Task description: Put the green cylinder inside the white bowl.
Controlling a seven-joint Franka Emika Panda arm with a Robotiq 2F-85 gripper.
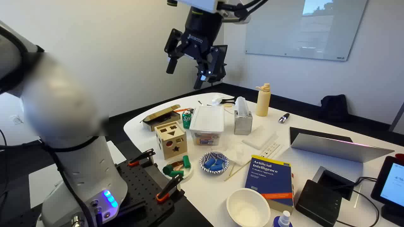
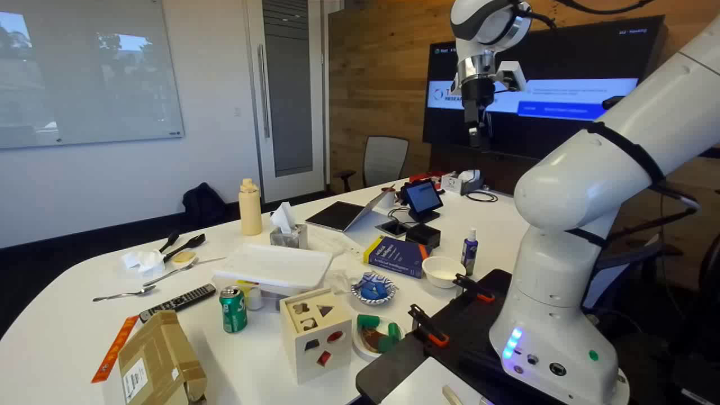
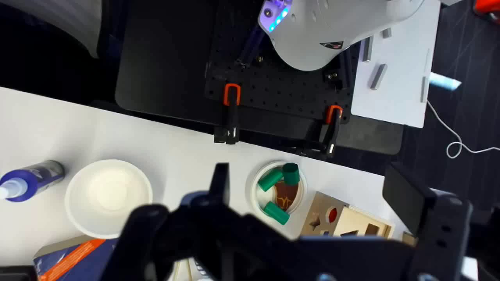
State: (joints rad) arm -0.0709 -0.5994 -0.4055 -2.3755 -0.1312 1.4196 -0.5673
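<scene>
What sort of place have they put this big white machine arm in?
Most likely an office meeting room, judging by the whiteboard, the large wall-mounted screen and the laptop standing open on the white table.

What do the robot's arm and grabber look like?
The smooth white arm has rounded joints, thick black cables and glowing blue lights on its base. The black gripper has two narrow black fingers and the word ROBOTIQ in pale letters.
</scene>
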